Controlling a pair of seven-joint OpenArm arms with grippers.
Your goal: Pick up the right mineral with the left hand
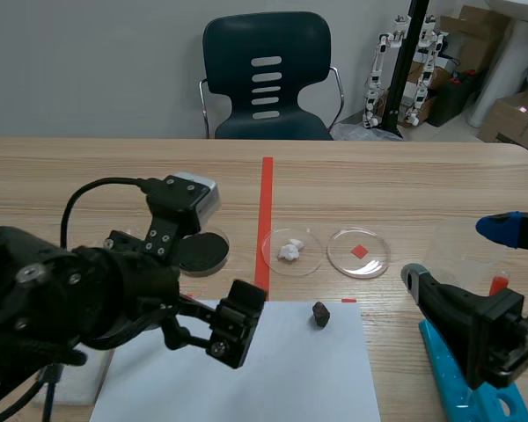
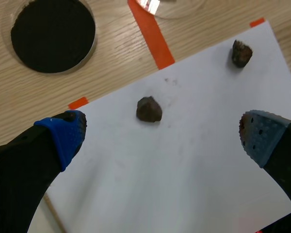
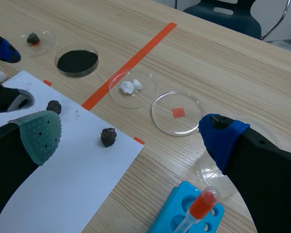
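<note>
left wrist view looks down past the left gripper (image 2: pixel 161 137), whose fingers stand wide apart with nothing between them but the white sheet of paper (image 2: pixel 174 189). two dark stones lie on that sheet. the nearer stone (image 2: pixel 149 109) sits just ahead of the gap between the pads. the right stone (image 2: pixel 241 53), the one the task names, lies further off toward the sheet's far corner, beyond the grey-blue pad, touching nothing. so the opening is lined up on the wrong stone, and i judge the arm must shift toward the robot's right before it goes down. the spread fingers suit that, since they leave room to straddle a small lump. in the scene view the left gripper hangs above the sheet, well apart from the right stone. the right gripper (image 3: pixel 130 138) is also spread and empty, low near a blue rack (image 3: pixel 184 213), likely to keep out of the way. a dish of black powder (image 2: pixel 52 34) lies off the paper.
</note>
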